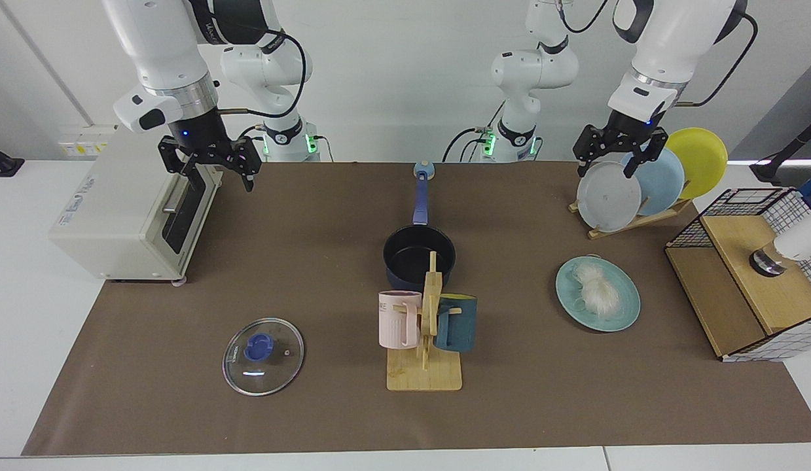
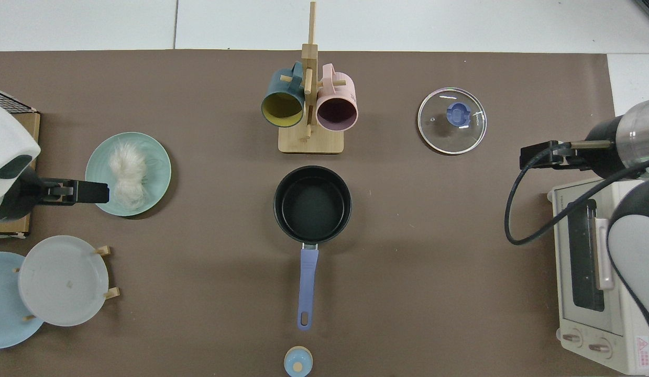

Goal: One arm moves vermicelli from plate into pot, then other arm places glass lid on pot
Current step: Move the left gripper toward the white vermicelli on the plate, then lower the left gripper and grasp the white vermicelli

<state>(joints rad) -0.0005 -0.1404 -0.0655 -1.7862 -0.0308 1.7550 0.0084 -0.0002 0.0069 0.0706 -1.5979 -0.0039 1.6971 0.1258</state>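
The vermicelli lies as a white fluffy bundle on the teal plate. At the mat's centre stands the navy pot, empty, with its long blue handle pointing toward the arms' bases. The glass lid with a blue knob lies flat on the mat. My left gripper hangs open, high above the plate's edge, in front of the rack plates. My right gripper waits open in the air beside the toaster oven.
A wooden mug rack with a pink and a dark blue mug stands right in front of the pot. A toaster oven, an upright plate rack, a wire-and-wood box and a small blue cap ring the mat.
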